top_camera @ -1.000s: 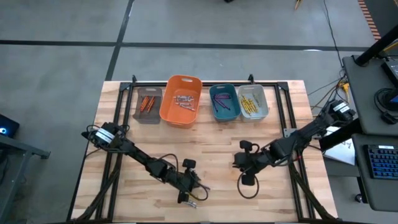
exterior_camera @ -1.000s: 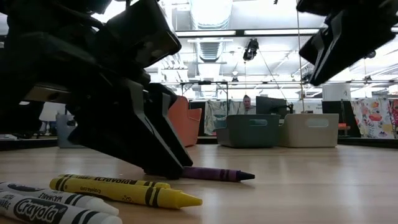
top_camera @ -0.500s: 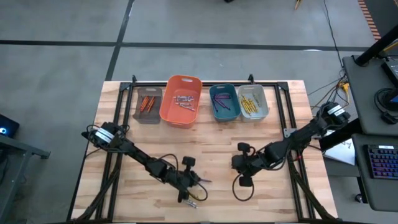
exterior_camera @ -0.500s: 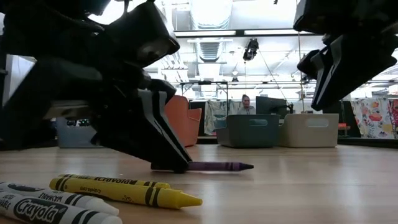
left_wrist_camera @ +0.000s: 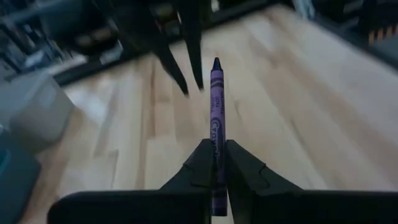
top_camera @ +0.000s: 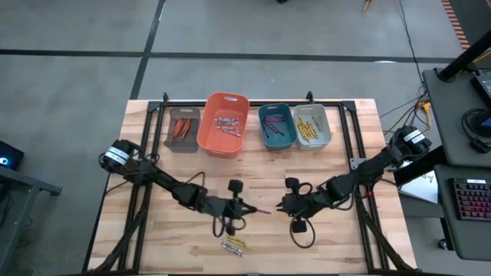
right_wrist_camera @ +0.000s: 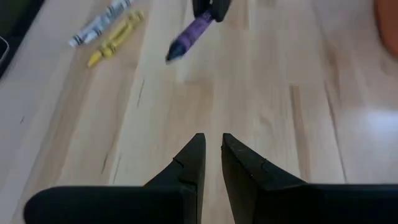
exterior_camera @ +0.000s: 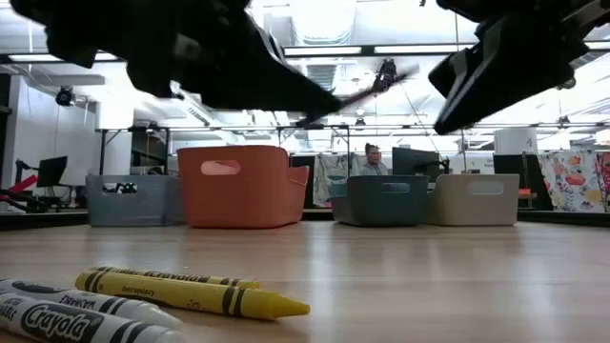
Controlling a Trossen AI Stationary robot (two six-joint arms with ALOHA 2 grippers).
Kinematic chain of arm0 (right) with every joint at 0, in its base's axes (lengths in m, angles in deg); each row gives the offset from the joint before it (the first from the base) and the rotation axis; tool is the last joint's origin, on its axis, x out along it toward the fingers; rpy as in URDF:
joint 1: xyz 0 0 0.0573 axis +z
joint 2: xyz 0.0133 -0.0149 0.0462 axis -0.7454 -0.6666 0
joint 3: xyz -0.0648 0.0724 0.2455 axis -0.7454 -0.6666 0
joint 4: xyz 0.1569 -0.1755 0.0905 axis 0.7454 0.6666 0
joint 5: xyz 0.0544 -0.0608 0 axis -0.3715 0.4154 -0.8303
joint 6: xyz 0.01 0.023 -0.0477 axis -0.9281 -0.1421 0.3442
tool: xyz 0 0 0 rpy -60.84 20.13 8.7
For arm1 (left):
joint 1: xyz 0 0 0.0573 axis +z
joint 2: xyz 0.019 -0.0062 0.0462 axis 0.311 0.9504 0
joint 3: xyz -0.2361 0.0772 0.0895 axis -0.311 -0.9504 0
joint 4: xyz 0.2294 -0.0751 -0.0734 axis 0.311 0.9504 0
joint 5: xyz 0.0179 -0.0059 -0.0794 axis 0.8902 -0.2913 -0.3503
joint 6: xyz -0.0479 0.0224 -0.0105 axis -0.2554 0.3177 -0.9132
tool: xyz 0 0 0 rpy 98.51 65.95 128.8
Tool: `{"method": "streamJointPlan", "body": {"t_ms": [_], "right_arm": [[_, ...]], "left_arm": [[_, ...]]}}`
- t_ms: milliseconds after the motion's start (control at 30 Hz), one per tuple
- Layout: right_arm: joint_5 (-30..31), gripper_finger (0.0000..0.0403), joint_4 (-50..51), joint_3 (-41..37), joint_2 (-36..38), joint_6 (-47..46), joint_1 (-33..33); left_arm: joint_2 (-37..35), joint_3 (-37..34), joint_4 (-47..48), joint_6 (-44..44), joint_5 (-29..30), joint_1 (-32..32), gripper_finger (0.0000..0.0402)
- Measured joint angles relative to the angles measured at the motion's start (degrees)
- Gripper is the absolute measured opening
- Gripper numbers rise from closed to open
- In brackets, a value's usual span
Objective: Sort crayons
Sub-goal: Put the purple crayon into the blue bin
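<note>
Your left gripper (top_camera: 247,208) hangs above the table's (top_camera: 345,161) middle-front, fingers pinched on a purple crayon (left_wrist_camera: 216,112) whose tip juts past them toward three o'clock in the high view. At three o'clock from that tip waits your right gripper (top_camera: 285,202), fingers nearly together and holding nothing. At six o'clock from the left gripper, yellow and white crayons (top_camera: 235,244) lie on the wood. At twelve o'clock stand four bins (top_camera: 223,123) holding sorted crayons.

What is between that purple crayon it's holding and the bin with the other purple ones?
Nothing visible. The left tool holds the purple crayon above bare table; the teal bin sits beyond open wood. The right tool waits off to the side.
</note>
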Motion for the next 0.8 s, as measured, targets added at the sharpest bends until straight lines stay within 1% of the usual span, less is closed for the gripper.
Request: {"method": "streamJointPlan", "body": {"t_ms": [133,200,400,533,667,800], "right_arm": [[0.63,0.0043,-11.68,-3.72,-0.04,4.58,-0.02],[1.48,0.0043,-19.17,-6.03,-0.04,7.33,-0.02],[1.58,0.0043,-43.25,-12.94,-0.04,16.17,-0.04],[1.63,0.0043,-56.73,-15.51,-0.04,21.24,-0.25],[1.5,0.0043,-63.96,-15.57,-0.04,25.08,-1.24],[0.96,0.0043,-64.34,-13.92,-0.04,27.07,-2.02]], "left_arm": [[-0.56,-3.86,-11.49,1.31,-0.02,-0.04,0.0],[-0.56,-5.71,-17.25,1.25,-0.05,-0.04,0.0],[-0.58,-10.41,-33.68,0.91,-0.96,-0.2,0.0],[-0.6,-11.86,-41.63,0.93,-1.29,-0.2,0.0],[-0.6,-11.78,-44.43,1.29,-1.33,-0.2,0.0],[-0.6,-10.5,-44.42,1.3,-1.34,-0.2,0.0]]}}
